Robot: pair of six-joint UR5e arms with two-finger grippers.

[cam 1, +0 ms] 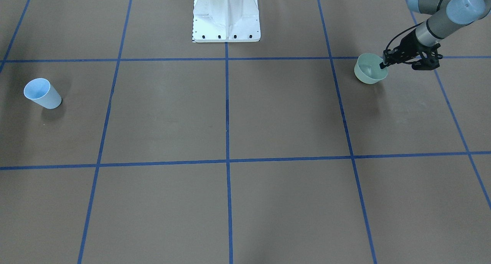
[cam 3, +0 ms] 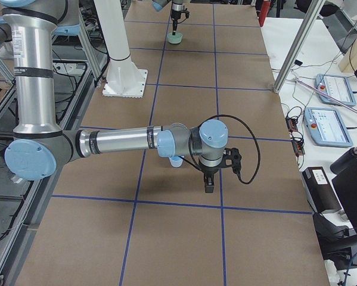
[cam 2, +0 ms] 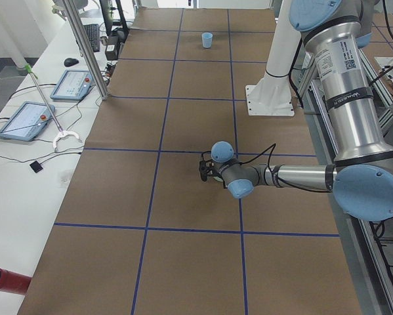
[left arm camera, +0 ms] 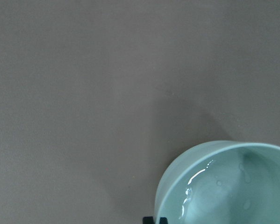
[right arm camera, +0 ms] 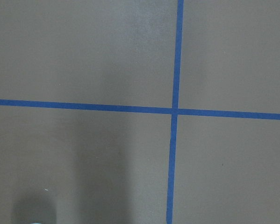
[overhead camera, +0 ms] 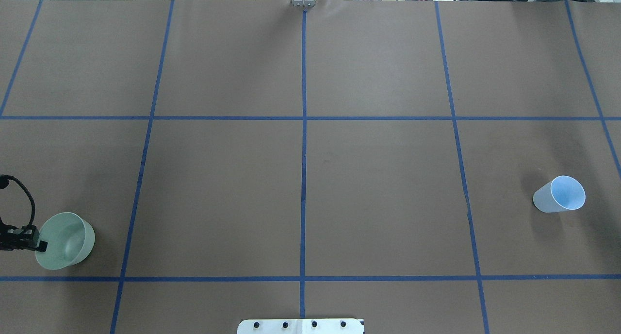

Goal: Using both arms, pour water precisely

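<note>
Left hand (cam 1: 384, 63) pinching green bowl (cam 1: 367, 73) rim, water (left arm camera: 224, 196) inside

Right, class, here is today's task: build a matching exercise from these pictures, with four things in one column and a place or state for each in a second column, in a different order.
Things:
1. green bowl
2. blue cup
3. white pedestal
4. left hand

Places and states:
A. bolted down at the middle of the table's edge
B. pinching a rim
C. holds water
D. stands on the robot's right side

Pairs: 1-C, 2-D, 3-A, 4-B
</note>
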